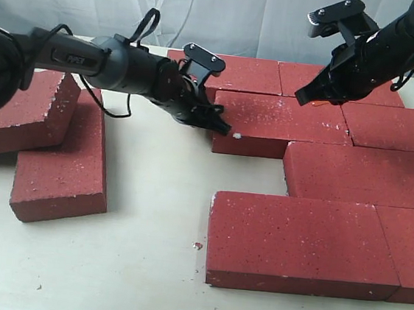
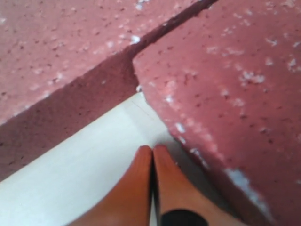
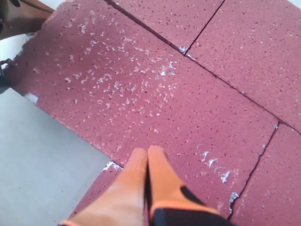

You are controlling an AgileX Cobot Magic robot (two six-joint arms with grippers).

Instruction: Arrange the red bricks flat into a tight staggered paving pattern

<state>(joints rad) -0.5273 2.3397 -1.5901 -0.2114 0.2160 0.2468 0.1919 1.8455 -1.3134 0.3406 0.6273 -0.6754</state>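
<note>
Several red bricks lie flat in staggered rows on the right of the table. The second-row brick (image 1: 284,126) (image 3: 141,94) has a free left end. My left gripper (image 1: 222,128) (image 2: 153,149) is shut and empty, its orange tips low on the table beside that end (image 2: 225,84), just short of the corner where the back-row brick (image 1: 234,73) (image 2: 56,42) meets it. My right gripper (image 1: 313,101) (image 3: 148,151) is also shut and empty, with its tips over the same brick's top near its front edge. Two more bricks lie apart at the left, one (image 1: 19,113) leaning on the other (image 1: 66,159).
The front row holds a long brick (image 1: 294,242) beside another (image 1: 408,250), with the third-row brick (image 1: 360,175) behind them. The pale table (image 1: 149,215) lies between the laid bricks and the left pair. A white curtain hangs at the back.
</note>
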